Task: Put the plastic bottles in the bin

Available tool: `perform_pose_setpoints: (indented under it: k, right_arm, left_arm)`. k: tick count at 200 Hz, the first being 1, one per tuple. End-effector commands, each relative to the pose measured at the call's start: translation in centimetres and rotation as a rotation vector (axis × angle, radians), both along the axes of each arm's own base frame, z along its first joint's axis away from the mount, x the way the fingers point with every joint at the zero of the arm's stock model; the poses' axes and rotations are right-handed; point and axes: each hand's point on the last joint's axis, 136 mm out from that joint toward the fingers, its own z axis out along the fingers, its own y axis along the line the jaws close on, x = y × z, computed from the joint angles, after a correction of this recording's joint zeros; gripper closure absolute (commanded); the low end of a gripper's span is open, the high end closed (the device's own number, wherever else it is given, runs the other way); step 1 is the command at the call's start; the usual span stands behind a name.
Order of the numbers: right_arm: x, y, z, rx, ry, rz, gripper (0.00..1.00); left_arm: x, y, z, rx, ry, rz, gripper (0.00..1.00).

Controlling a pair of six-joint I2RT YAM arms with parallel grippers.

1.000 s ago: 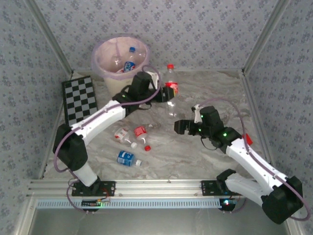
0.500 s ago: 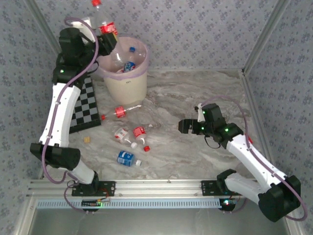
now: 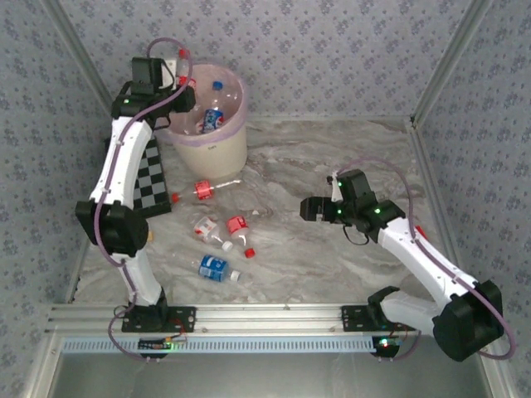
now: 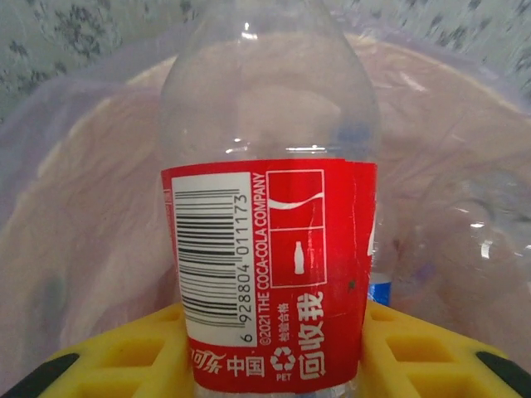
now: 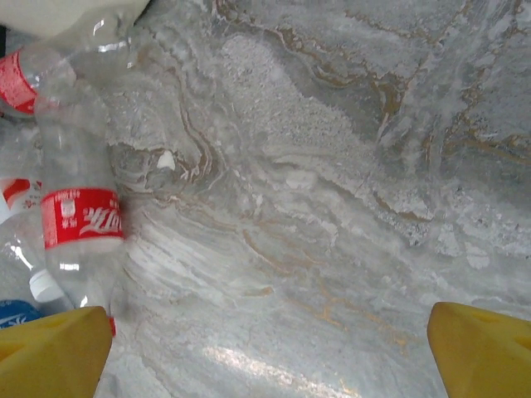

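Observation:
My left gripper point(image 3: 183, 84) is shut on a clear bottle with a red label point(image 4: 270, 274), held over the left rim of the bin point(image 3: 217, 148). The bin's pink bag point(image 4: 75, 240) lies behind the bottle, and the yellow fingers point(image 4: 108, 356) press on both its sides. Bottles with blue caps and labels point(image 3: 213, 118) lie inside the bin. Several more bottles lie on the table: a red-labelled one point(image 3: 203, 189), a pair point(image 3: 222, 227) and a blue-labelled one point(image 3: 214, 267). My right gripper point(image 3: 308, 209) hovers open and empty over bare table, right of a red-labelled bottle point(image 5: 79, 215).
A black-and-white checkerboard point(image 3: 135, 178) lies left of the bin, partly under my left arm. A red cap point(image 3: 249, 250) sits on the end of a red-labelled bottle. Patterned walls close in the marble table point(image 3: 348, 157) at the back and both sides.
My left gripper has come down with the red-labelled bottle from high above the bin to its left rim. My right gripper has barely shifted.

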Motion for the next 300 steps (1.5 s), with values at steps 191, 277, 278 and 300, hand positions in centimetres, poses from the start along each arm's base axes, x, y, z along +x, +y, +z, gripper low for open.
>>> perform_pose_setpoints:
  k: [191, 277, 278, 300]
  right_arm:
    - [2.5, 1.3, 2.7, -0.038, -0.032, 0.065, 0.00]
    - [2.5, 0.7, 4.6, -0.030, -0.054, 0.017, 0.01]
    - [2.5, 0.7, 4.6, -0.030, -0.056, 0.017, 0.01]
    - [2.5, 0.6, 5.3, -0.026, -0.075, 0.009, 0.01]
  left_arm:
    - [-3.5, -4.0, -15.9, 0.255, 0.365, 0.019, 1.00]
    - [-3.6, -4.8, -18.5, 0.244, 0.403, -0.027, 0.59]
    - [-3.6, -4.8, -18.5, 0.243, 0.403, -0.027, 0.58]
    - [-3.3, -5.2, -17.3, 0.229, 0.380, -0.044, 0.46]
